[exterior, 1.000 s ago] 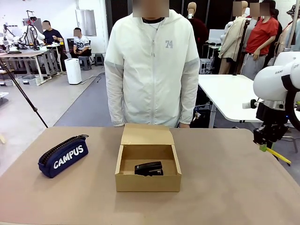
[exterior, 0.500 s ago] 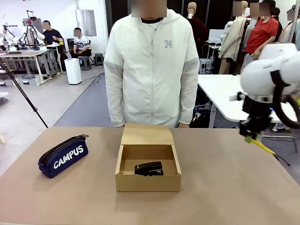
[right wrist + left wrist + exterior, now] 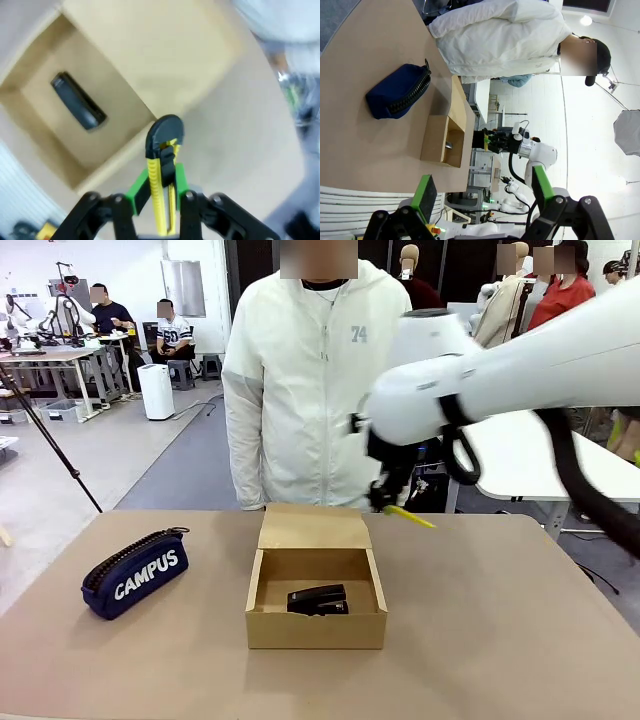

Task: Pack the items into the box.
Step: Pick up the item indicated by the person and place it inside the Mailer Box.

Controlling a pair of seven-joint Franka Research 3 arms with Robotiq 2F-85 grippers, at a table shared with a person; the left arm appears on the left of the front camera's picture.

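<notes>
Hauling slim yellow-and-black utility knife [image 3: 162,175], clamped in right end effector [image 3: 157,192], toward shallow brown cardboard box [image 3: 315,630] just below. Next: lower in, let go.

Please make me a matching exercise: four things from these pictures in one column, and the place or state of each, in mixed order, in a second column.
1. pencil case
2. utility knife
3. stapler
4. box

A. open, flap lid folded back
B. lying on the table, left of the box
C. clamped in the right gripper
D. inside the box

Pairs: 1-B, 2-C, 3-D, 4-A
</notes>
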